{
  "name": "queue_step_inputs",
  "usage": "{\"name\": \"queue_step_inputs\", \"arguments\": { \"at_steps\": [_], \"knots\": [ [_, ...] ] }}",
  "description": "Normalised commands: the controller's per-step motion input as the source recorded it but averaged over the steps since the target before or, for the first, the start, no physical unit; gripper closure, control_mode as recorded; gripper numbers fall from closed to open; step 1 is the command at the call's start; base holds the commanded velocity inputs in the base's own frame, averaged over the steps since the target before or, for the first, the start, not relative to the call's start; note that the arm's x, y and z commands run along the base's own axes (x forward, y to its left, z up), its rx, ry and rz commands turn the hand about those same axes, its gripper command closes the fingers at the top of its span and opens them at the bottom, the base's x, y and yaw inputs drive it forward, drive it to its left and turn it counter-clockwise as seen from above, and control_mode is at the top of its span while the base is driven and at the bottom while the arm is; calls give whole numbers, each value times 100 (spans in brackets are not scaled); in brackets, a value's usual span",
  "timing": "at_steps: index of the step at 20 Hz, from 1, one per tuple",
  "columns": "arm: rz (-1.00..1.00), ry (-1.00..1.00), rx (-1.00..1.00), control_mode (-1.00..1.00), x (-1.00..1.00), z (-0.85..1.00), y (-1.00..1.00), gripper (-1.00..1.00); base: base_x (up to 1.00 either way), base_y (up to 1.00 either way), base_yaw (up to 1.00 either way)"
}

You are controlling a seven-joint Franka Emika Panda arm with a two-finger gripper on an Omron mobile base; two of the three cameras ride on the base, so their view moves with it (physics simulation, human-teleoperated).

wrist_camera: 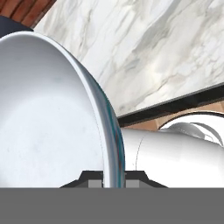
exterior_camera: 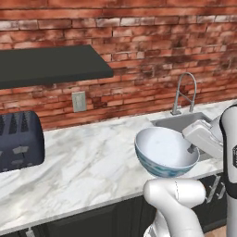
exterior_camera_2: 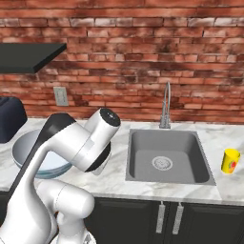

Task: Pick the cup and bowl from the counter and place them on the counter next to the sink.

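Gripper (wrist_camera: pixel 113 183) clamped on rim of bowl (exterior_camera: pixel 165 152), one finger each side of the wall, seen edge-on in hand view. Bowl lifted and tilted, carried above front edge of worktop (exterior_camera: pixel 88 162), just left of sink (exterior_camera_2: pixel 164 157); nothing inside it as far as visible. Not yet set down. In right base view, bowl partly hidden behind arm at 9 o'clock from sink.

Cup (exterior_camera_2: pixel 230 160) standing upright on worktop at 3 o'clock from sink, close beside basin. Judged already placed, so first half done.

Left to do, by estimate: lower bowl onto marble beside sink, release, retract. Free marble at 9 o'clock from sink looks ample for it.

Farther back: faucet (exterior_camera_2: pixel 165 107) at 12 o'clock of basin, toaster (exterior_camera: pixel 19 139) far left, wall outlet (exterior_camera: pixel 79 101), dark shelf (exterior_camera: pixel 51 65), brick wall.
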Motion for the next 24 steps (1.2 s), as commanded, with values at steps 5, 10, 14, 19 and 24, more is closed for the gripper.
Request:
{"name": "queue_step_inputs", "arguments": {
  "at_steps": [5, 10, 14, 19, 24],
  "knots": [
    [0, 0, 0, 100, 0, 0, 0, 100, 0, 0, 0],
    [0, 0, 0, -100, 4, 0, 0, 100, 0, 0, 0],
    [2, 6, 0, -100, 53, 4, -2, 100, 0, 0, 0],
    [0, 13, -5, -100, 74, 6, -2, 100, 0, 0, 0],
    [0, 4, -13, -100, 85, -20, -30, 100, 0, 0, 0]
  ]
}}
